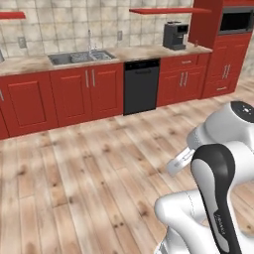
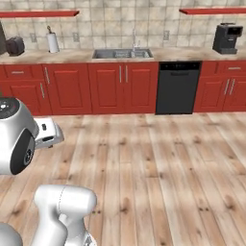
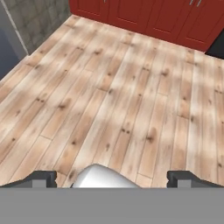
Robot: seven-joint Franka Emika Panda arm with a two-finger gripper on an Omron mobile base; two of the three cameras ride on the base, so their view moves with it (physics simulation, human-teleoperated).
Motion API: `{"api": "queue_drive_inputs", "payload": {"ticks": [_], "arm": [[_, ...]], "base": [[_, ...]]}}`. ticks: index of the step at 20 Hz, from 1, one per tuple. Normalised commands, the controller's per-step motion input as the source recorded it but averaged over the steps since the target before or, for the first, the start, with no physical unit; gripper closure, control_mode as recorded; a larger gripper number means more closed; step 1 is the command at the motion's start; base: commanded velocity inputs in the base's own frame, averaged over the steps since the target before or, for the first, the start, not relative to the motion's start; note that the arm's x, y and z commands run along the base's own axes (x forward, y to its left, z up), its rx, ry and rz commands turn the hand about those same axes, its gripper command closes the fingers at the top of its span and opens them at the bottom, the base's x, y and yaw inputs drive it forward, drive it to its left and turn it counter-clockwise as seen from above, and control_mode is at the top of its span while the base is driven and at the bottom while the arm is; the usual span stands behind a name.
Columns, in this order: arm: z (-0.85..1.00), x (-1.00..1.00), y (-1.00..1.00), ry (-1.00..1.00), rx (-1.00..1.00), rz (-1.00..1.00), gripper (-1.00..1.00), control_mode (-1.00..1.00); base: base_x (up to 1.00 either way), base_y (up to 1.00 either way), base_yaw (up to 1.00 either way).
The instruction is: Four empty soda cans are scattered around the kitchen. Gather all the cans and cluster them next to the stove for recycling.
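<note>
The soda cans and the stove are out of view. My gripper (image 3: 111, 178) hangs over bare wood floor (image 3: 118, 96) in the kitchen. Its two dark fingertips (image 3: 43, 177) stand far apart with nothing between them, so it is open. My white arm (image 1: 218, 188) rises at the lower right of the left base view, folded over the floor some way back from the red cabinets (image 1: 89, 92).
A beige counter (image 2: 72, 56) runs along the far wall with a sink (image 2: 122, 54), a coffee machine (image 2: 226, 38), a paper towel roll (image 2: 53, 42) and a toaster (image 2: 15, 45). A black dishwasher panel (image 2: 178, 87) sits below it. A microwave (image 1: 235, 21) is built in at right.
</note>
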Motion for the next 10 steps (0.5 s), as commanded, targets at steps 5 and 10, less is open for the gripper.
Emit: {"api": "queue_drive_inputs", "payload": {"ticks": [5, 10], "arm": [[0.00, 0.00, 0.00, 0.00, 0.00, 0.00, -1.00, 1.00], [0.00, 0.00, 0.00, 0.00, 0.00, 0.00, -1.00, 1.00]], "base": [[1.00, 0.26, 0.00], [1.00, 0.27, 0.00]]}}
